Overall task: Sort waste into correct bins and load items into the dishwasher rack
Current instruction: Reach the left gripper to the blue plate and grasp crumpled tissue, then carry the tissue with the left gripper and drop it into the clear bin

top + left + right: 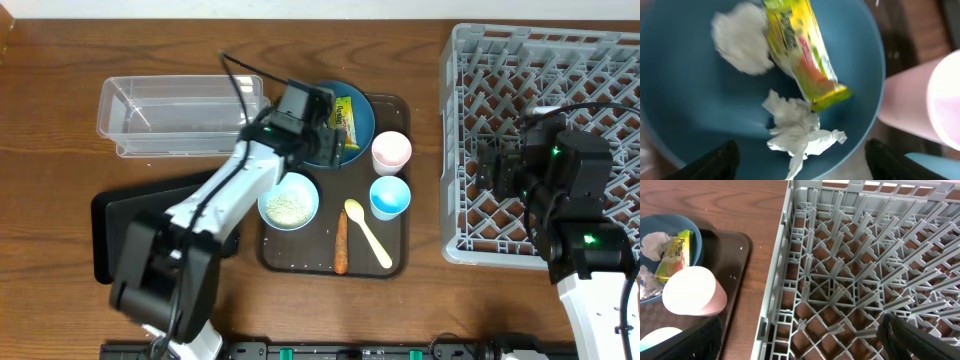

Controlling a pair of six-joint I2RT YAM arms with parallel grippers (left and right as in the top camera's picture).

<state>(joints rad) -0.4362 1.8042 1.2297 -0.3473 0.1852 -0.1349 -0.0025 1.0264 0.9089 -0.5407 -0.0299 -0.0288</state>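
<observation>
Wood tabletop (50, 150): left gripper (801, 166) spread wide, hovering over blue plate (690, 115), likely lining up on snack wrapper (800, 50) and tissue bits (795, 125) lying on it; right gripper (801, 345) also parted, idle over rack (850, 280), well right of plate.

This looks like a robotics test bench staged as a kitchen clean-up station rather than a lived-in home. A wood-grain table (60, 60) fills the overhead view. A left arm (225, 195) and a right arm (575, 170) rise from a black base rail (330, 350) along the bottom edge. At the right sits a grey catering-style dishwasher rack (470, 120). In the centre, a dark brown serving tray (300, 250) carries a blue plate (362, 115) littered with scraps.
</observation>
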